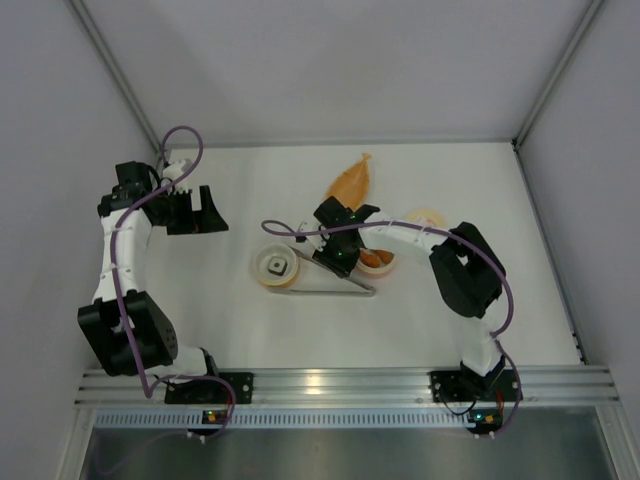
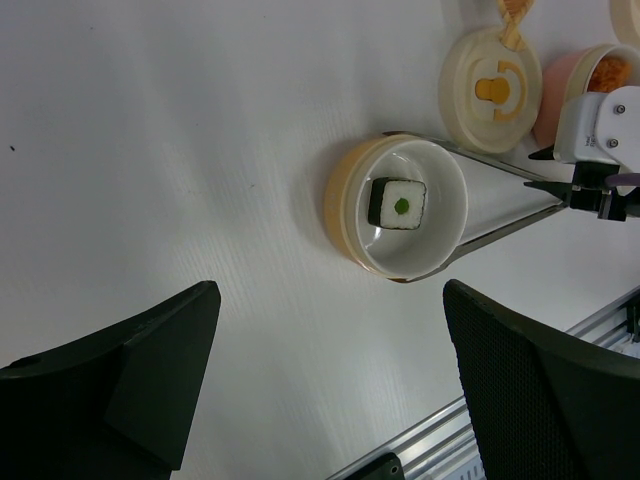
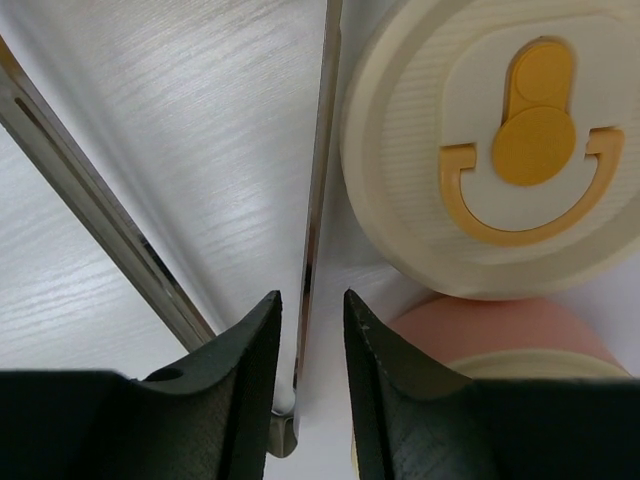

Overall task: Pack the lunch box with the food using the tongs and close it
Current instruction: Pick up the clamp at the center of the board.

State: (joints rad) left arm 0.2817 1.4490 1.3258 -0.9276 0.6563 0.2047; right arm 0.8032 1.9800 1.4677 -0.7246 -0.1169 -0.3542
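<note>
The tongs [image 1: 322,291] lie flat in a V beside the round lunch box [image 1: 258,270], which holds a white piece of sushi with a green centre and a black seaweed side. The orange food [image 2: 611,72] fills a pink bowl [image 1: 384,266]. My right gripper [image 3: 311,294] is low over the table, its jaws narrowly apart on either side of one tongs arm [image 3: 318,190], with a small gap showing. The other tongs arm [image 3: 90,205] runs off to the left. My left gripper [image 2: 330,290] hovers wide open and empty at the far left, short of the lunch box.
The cream lid with an orange latch [image 3: 500,140] lies against the pink bowl [image 3: 500,325], just right of my right fingers. A long orange leaf-shaped tray [image 1: 352,180] sits behind them. The aluminium rail [image 1: 330,385] runs along the near edge.
</note>
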